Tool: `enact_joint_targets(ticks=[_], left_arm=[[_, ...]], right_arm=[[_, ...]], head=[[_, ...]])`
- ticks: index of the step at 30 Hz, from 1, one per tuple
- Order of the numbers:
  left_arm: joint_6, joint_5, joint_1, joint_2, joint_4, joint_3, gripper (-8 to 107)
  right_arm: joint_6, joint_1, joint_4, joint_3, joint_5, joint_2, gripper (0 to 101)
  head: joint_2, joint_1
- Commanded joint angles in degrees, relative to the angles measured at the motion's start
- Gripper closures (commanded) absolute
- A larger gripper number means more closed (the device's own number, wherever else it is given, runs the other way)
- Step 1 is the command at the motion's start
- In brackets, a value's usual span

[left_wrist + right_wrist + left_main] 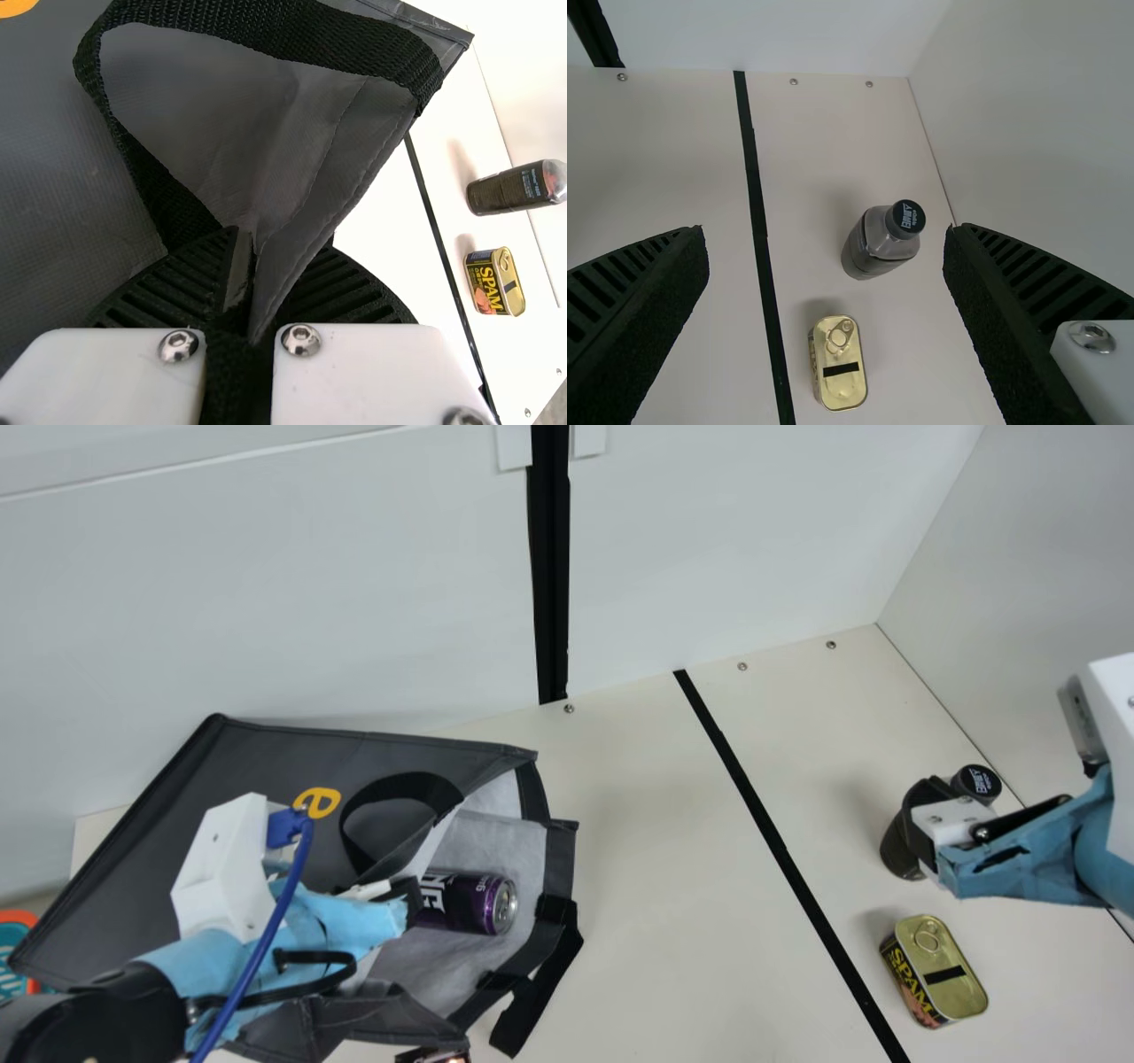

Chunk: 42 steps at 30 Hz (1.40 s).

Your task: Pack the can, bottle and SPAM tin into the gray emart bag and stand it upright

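Can (pixel 469 903): purple, lying on the pale lining inside the mouth of the gray emart bag (pixel 266 779), lower left of the main view. Its top end faces right. The bag lies on its side, mouth towards the right of the frame, with one black handle (pixel 403 779) looped above the opening.

Left end effector (pixel 409 895): just beside the can in the main view; closed, gripping the bag's gray fabric, the fold pinched between its ribbed fingers (pixel 168 288) in the left wrist view.

SPAM tin (pixel 939 973): on the surface (pixel 664 868), lower right of the main view, pull-tab lid uppermost. Bottle (pixel 879 243): outside the bag, standing upright near the tin, black cap on top, right of centre in the right wrist view.

Right end effector (pixel 921 824): right side of the main view, open, its fingers wide apart and holding nothing.

A black strip (pixel 771 833) crosses the surface between bag and tin.
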Motion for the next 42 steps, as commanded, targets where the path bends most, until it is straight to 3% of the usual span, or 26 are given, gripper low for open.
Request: enact_joint_targets(ticks=[1,13,42], left_arm=[[0.0,0.0,0.0,0.0,0.0,0.0,107],[0.0,0.0,0.0,0.0,0.0,0.0,107],[0.0,0.0,0.0,0.0,0.0,0.0,107]], right_arm=[[0.0,-0.6,0.0,0.1,0.0,-0.3,6],[1.7,-3.7,1.2,1.7,0.0,-1.8,6],[5.5,-3.8,1.5,4.1,0.0,-3.5,6]], head=[[-0.1,-1.3],[-0.1,-1.3],[-0.1,-1.3]])
